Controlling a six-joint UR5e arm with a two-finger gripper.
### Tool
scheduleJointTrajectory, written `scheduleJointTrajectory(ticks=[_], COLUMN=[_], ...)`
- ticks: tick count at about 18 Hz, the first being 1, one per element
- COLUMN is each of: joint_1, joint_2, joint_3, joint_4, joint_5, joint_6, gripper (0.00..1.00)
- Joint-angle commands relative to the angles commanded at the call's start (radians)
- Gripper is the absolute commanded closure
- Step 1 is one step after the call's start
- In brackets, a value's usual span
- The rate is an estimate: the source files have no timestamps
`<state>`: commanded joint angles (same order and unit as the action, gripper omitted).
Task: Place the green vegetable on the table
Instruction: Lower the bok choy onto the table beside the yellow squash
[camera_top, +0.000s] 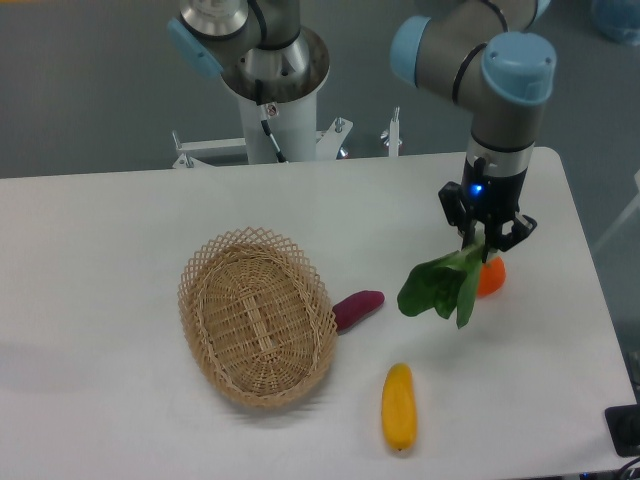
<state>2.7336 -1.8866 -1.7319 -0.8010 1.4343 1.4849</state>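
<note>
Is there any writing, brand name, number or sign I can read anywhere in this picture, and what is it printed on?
None can be read.
The arm and its gripper carry no legible brand or number; only a small blue light glows above the gripper.
The green vegetable, wicker basket, yellow vegetable, purple vegetable, orange item and table bear no text or labels.

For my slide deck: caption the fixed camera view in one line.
UR5e gripper holds the green vegetable by its stalk, leaves hanging above the table, near an orange item and right of a wicker basket.
</note>
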Motion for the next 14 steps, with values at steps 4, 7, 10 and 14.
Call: scheduleJointTrajectory(ticks=[4,7,10,14], joint_1=[-0.025,-0.034,-0.034,-0.034], joint_2=[-0.100,-0.134,-0.144,-0.151], joint_3=[0.028,0.032,0.023,0.026], joint_4=[0.051,0.055,0.057,0.060], joint_5=[-0.003,-0.003,-0.005,-0.005], joint_6=[0.015,0.020,0.020,0.017], gripper=[0.66,0.66,0.66,0.33])
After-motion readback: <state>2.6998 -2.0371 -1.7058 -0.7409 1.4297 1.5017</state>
